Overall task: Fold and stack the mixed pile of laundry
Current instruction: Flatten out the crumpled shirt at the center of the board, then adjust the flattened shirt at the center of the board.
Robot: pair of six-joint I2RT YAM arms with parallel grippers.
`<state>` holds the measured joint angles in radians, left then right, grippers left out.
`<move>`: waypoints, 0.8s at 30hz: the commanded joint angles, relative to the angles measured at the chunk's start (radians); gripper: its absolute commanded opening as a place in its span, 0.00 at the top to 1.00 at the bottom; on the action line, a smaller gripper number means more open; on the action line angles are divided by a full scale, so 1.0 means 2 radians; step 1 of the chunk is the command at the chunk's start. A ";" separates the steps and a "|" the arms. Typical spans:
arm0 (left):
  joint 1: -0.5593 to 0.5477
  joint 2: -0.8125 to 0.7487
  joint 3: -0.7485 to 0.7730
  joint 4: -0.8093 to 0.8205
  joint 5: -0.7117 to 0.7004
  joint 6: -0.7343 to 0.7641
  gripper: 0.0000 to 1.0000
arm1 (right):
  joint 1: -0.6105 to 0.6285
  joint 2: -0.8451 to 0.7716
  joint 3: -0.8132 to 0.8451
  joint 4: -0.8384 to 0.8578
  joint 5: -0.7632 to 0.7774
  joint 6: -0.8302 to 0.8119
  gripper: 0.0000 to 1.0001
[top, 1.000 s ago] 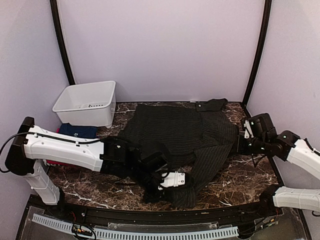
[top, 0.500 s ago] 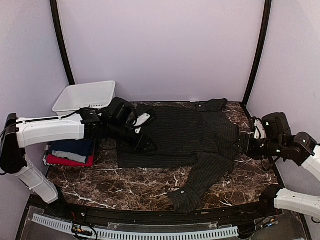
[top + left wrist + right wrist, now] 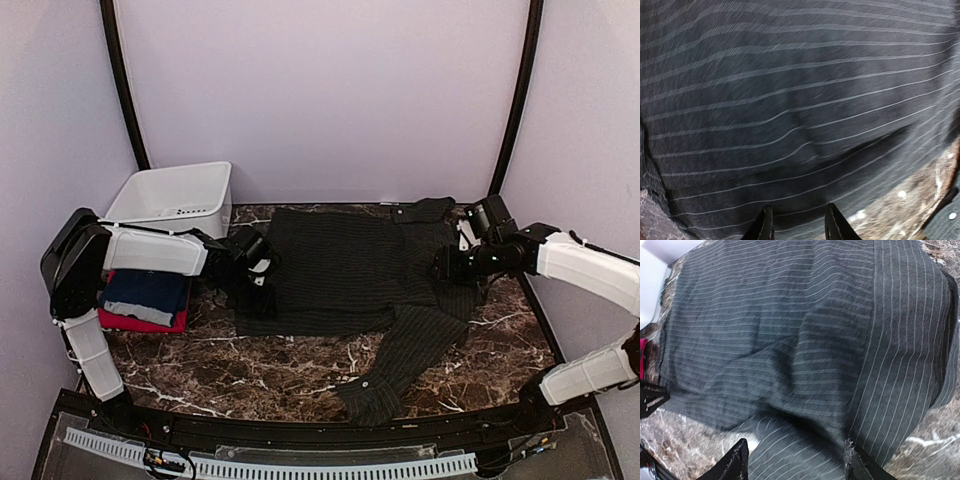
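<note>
A marble table (image 3: 250, 375) within lilac walls (image 3: 320, 90) bore the shirt (image 3: 340, 270), a white bin (image 3: 170, 192) sat upper left, and left jaws and right jaws gaped, empty.

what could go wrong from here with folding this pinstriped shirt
1. The sleeve trails toward the table's near edge; its cuff may slide off when the pinstriped shirt is pulled.
2. The left hand sits close to the folded stack; a swing back might topple it.
</note>
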<state>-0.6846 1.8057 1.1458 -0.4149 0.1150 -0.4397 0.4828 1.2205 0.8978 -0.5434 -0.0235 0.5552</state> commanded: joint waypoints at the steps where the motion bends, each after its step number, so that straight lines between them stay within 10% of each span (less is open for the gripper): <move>1: 0.013 -0.001 -0.034 -0.042 -0.025 -0.019 0.68 | -0.042 0.042 0.020 0.058 -0.044 -0.049 0.40; 9: -0.015 -0.055 -0.090 -0.065 -0.029 -0.022 0.71 | -0.079 0.093 0.020 0.081 -0.077 -0.074 0.43; 14: -0.109 -0.120 -0.047 -0.018 0.006 0.034 0.51 | -0.096 0.109 0.029 0.093 -0.107 -0.085 0.44; 24: -0.257 0.011 0.120 -0.033 0.125 0.165 0.43 | -0.097 0.129 0.036 0.104 -0.140 -0.086 0.48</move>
<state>-1.1053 1.7157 1.3117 -0.4149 0.2630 -0.2481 0.2920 1.4757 0.9512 -0.3809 -0.2607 0.3954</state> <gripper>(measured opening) 0.567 0.523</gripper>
